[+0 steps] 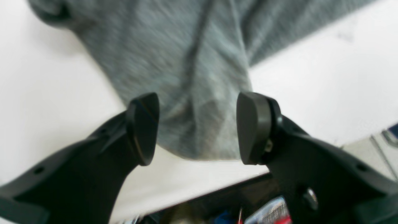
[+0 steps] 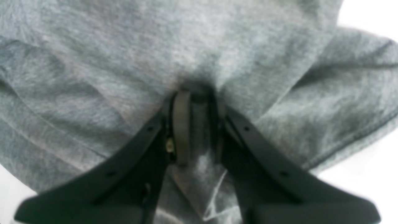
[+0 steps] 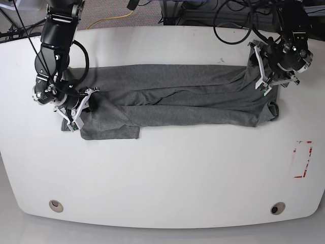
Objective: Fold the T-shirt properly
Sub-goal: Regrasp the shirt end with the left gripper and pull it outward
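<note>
**Two black arms, white gripper frames, rubbery pads**

Both arms are matte black with chunky rounded joint housings, and black cables loop alongside them. Seen from the base camera, the left gripper and the right gripper sit in white bracket-like frames with small dark bits at the tips. Up close the fingers are black plastic, angular, flaring wide toward the wrist, each ending in a rounded dark-grey pad. Small round holes dot the finger arms, and a silver screw head shows on one. The right one's pads look more olive-grey.
</note>
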Motion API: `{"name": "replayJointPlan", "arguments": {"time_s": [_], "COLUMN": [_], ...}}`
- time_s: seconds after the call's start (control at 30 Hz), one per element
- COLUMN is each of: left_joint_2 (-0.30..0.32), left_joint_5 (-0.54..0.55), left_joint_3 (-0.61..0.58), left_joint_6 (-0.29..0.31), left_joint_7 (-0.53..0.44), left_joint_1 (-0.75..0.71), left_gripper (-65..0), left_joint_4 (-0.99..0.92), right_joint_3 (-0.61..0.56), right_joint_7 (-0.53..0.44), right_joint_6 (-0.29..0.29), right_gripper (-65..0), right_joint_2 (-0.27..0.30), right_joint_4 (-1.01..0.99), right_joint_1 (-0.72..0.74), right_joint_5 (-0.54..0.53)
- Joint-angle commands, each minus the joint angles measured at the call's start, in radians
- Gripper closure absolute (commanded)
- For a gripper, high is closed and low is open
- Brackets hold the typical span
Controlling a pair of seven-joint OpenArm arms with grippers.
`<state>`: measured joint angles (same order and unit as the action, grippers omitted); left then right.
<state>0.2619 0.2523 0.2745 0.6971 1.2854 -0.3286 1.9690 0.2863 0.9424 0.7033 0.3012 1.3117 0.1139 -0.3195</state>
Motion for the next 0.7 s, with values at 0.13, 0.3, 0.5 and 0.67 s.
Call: {"name": "replayJointPlan", "arguments": {"time_s": [0.13,0.3,0.5,0.67], "left_joint_2": [0.024,0.061,0.098,0.103], "left_joint_5": [-0.038,-0.043,-0.046,-0.046], "left_joint_3": [-0.068,-0.102,-0.097,-0.102], "left_joint_6": [0.001,0.001,0.001,0.001], "left_joint_7": [-0.057,-0.057,-0.057,-0.057], "left_joint_1": [-0.082,-0.109,-0.128,-0.128], "left_gripper": [-36.5,-36.5,-36.5,-36.5], "left_joint_4": [0.033,0.031,0.03,0.026], "right_joint_3": [0.0,0.0,0.0,0.0], "right_joint_7": [0.03,0.03,0.03,0.03], "right_joint_6": [-0.005,-0.005,-0.005,-0.005], "right_gripper": [-10.1,-10.1,-10.1,-10.1], "right_joint_2": [0.01,0.01,0.011,0.011], "right_joint_4": [0.002,0.002,0.002,0.002], "right_joint_1": [0.002,0.002,0.002,0.0], "right_joint_5": [0.026,0.026,0.026,0.024]}}
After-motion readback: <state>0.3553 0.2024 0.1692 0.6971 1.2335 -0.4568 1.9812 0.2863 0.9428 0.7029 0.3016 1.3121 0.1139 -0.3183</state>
